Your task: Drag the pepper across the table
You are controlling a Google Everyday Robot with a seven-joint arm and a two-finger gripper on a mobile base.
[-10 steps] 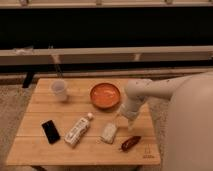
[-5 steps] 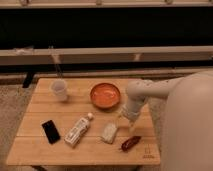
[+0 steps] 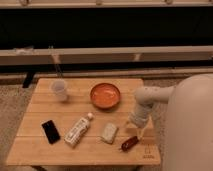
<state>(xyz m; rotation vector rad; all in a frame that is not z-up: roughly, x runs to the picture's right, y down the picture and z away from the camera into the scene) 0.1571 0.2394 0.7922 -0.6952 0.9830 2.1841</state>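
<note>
The pepper (image 3: 129,144) is small, dark red-brown and glossy. It lies near the front right corner of the light wooden plank table (image 3: 35,150), just left of the dark logo mark (image 3: 148,154). My gripper (image 3: 140,131) hangs from the white arm (image 3: 150,95), which reaches in from the right. The gripper sits just above and slightly behind and to the right of the pepper, close to it. I cannot tell whether it touches the pepper.
An orange bowl (image 3: 105,95) stands at the back centre and a clear cup (image 3: 59,89) at the back left. A lying bottle (image 3: 78,130), a black phone (image 3: 50,131) and a pale packet (image 3: 109,133) lie along the front. My white body (image 3: 192,125) fills the right side.
My gripper has moved to the right and toward the table's front edge, closer to the pepper. The pepper and the other objects have not moved.
</note>
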